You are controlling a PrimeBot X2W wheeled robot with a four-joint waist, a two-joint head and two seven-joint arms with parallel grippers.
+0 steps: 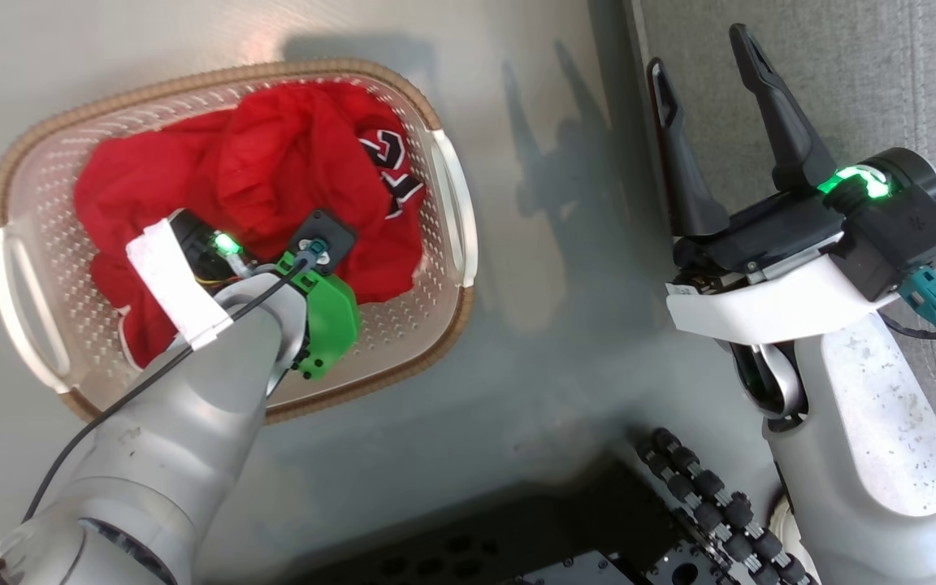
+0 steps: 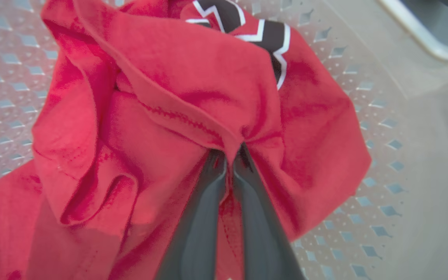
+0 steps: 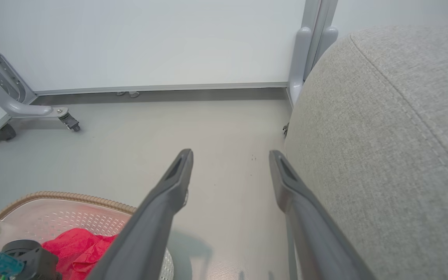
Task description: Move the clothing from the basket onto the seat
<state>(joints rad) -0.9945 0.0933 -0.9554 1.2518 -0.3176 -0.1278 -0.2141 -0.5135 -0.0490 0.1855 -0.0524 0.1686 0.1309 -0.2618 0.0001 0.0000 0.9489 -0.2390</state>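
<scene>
On the floor (image 1: 549,325), the basket (image 1: 45,187) holds the clothing (image 1: 273,154). Inside the basket, the left end effector (image 2: 231,155) pinches a red fold of that clothing between pressed-together fingers. The right end effector (image 1: 699,61) hangs spread above the floor, beside the seat (image 1: 842,81) edge.

Black, white-edged lettering (image 2: 270,37) stands on the red clothing (image 1: 273,162), but folds in the fabric leave just angular fragments showing, so no word, number or brand can be read.
</scene>
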